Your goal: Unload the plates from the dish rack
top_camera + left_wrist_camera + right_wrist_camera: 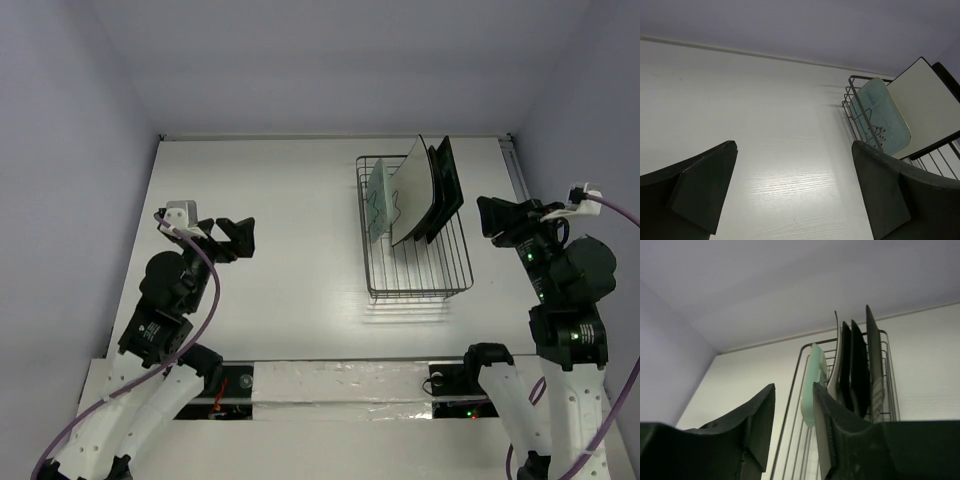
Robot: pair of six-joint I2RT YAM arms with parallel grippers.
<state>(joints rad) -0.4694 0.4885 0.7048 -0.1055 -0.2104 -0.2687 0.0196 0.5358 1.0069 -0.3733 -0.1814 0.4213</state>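
Dark wire makes up the dish rack (415,270), and the plates stand on edge in its far half, the near half holding only bare prongs. They stand in a row across the rack: a mint-green plate (378,200) on the left, a white plate (415,195) leaning beside it, and dark plates (445,190) packed against the right side. Their patterns cannot be told.

The right gripper (490,220) is plainly the nearer. It hangs just beside the rack's right side, level with the plates, so they lie to its left. In the right wrist view they show edge-on ahead of it, top rims free above the wire. Its jaws stand a narrow gap apart and hold nothing. The dark plates are the closest to it, so one of them looks the likely first pick, gripped by its upper rim and lifted straight up clear of the prongs.

The left gripper (243,238) is well apart from the rack, across bare table (280,200), jaws wide and empty. The mint-green plate faces it.

Room is tight to the right, where the rack sits near the table's edge and side wall. Open table lies to the left and in front of the rack for setting plates down.
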